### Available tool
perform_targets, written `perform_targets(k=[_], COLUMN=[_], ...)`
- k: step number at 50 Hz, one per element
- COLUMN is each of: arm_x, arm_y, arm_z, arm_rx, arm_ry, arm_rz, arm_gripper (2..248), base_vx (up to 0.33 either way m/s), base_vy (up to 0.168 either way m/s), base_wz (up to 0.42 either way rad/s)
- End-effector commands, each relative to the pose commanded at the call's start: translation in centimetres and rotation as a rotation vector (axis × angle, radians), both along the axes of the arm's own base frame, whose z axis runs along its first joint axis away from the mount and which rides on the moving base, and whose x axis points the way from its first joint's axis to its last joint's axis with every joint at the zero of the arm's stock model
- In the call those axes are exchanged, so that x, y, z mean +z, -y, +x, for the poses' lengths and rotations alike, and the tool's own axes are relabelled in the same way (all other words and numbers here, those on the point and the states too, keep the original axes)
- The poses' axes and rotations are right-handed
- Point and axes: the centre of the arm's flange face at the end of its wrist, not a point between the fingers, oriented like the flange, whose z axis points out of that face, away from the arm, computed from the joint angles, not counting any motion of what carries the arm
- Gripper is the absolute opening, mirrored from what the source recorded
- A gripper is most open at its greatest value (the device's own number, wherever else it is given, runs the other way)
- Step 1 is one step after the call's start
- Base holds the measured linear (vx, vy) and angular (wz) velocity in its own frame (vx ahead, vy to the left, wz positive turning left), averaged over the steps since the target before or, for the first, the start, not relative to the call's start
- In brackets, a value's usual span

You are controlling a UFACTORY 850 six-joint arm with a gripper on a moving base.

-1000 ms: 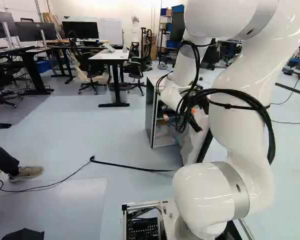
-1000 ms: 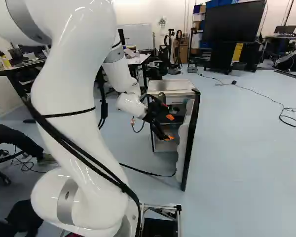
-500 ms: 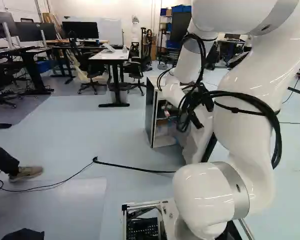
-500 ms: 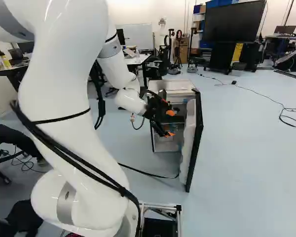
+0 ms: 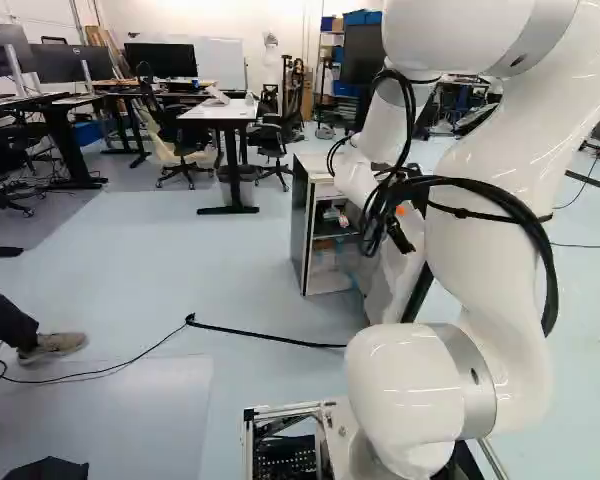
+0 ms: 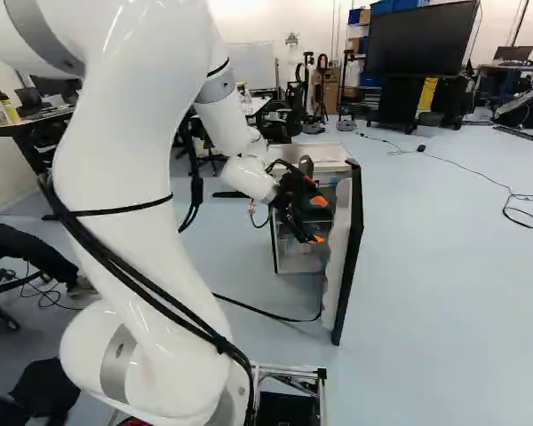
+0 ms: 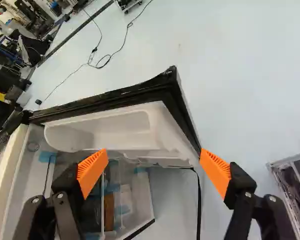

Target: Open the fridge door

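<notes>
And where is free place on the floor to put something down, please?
Bare floor: right of the door up to the cable in the right base view; left of the fridge, between strap and table, in the left base view. Crowded: the fridge's opening, with the door's bin and a brown item ahead of the open hand.

Seen from behind my arm (image 6: 111,186), the fridge (image 6: 330,153) stands ahead, its door (image 6: 349,266) extending towards me from its right side. I have the gripper (image 6: 317,219) before the fridge, left of the door, with a bin (image 7: 125,125) on the door's inner side. In the left base view, I see a table (image 5: 222,111) beyond the fridge and left of it, a chair (image 5: 274,138) at the table's right, and a cord (image 5: 260,337) on the floor (image 5: 180,280) before the fridge.
</notes>
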Motion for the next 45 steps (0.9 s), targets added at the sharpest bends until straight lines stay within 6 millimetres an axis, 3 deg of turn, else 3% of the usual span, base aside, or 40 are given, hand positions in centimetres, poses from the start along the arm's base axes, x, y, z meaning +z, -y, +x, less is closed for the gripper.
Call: perform_targets(k=[45], arm_x=[-0.3], arm_y=[8.8], arm_z=[0.6], arm_rx=[-0.184], arm_ry=[0.032], arm_rz=[0.025], arm_gripper=[247], base_vx=[0.000], base_vy=[0.000], base_wz=[0.000])
